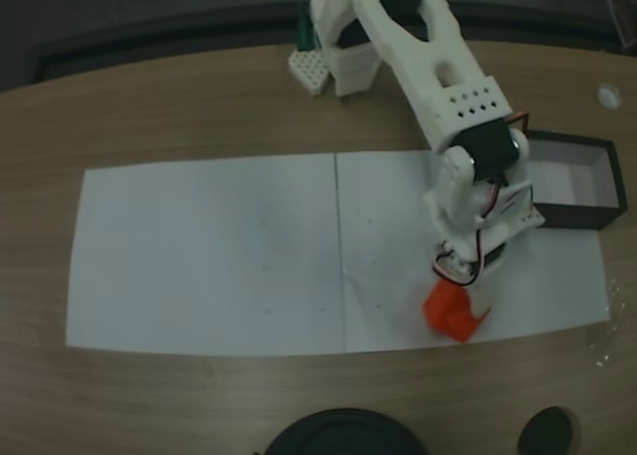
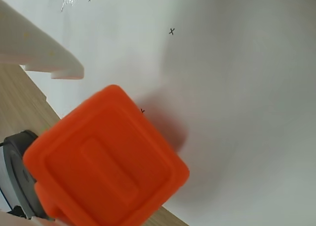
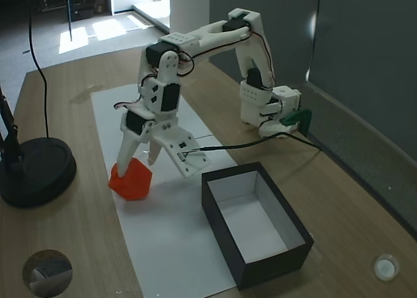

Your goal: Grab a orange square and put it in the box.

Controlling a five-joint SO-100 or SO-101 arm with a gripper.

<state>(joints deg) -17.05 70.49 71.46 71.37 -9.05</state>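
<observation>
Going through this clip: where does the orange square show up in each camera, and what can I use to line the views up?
A fixed view: the orange square lies low and right of centre, on the white paper, just under the gripper.
Wrist view: the orange square takes up the lower left, close to the lens.
Another fixed view: the orange square sits left of centre, left of the box.
Shared landmark: the white paper.

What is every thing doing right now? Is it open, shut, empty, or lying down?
gripper: open, fingers spread on either side of the block, not closed on it.
orange square: on the white paper, tipped up on an edge, outside the box.
box: open on top, empty, standing on the table.
white paper: lying flat on the table.
</observation>
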